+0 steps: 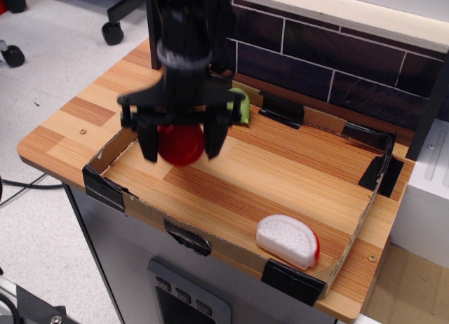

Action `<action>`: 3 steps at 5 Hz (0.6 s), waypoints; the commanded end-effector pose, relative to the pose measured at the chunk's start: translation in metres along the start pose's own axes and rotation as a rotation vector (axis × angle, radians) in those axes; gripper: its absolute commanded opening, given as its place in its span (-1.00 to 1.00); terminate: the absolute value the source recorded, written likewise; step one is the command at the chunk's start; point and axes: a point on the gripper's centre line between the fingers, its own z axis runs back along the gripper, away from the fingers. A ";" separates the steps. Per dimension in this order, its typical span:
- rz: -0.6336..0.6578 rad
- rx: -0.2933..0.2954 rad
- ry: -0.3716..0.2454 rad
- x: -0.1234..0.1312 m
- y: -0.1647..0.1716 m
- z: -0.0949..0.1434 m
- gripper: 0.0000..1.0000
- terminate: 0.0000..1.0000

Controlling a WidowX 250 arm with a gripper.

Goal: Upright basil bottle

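Note:
The basil bottle shows only as its wide red cap [181, 145], facing the camera; its clear body and label are hidden behind my gripper. My gripper [181, 143] hangs from the black arm over the left part of the cardboard tray [231, 250]. Its two black fingers [147, 143] stand on either side of the cap and are shut on it. The bottle is held above the tray floor with its cap end towards the front. The arm is blurred by motion.
A green rounded object [243, 106] lies at the tray's back, just right of the gripper. A white and red half-round object [287, 240] lies at the front right. Low taped cardboard walls ring the tray. A dark tiled wall [316, 64] stands behind.

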 end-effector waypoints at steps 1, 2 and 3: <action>0.067 -0.057 0.054 0.008 -0.004 0.050 -1.00 -1.00; 0.111 -0.061 0.078 0.018 -0.002 0.049 -1.00 -1.00; 0.143 -0.067 0.109 0.025 -0.001 0.038 -1.00 -1.00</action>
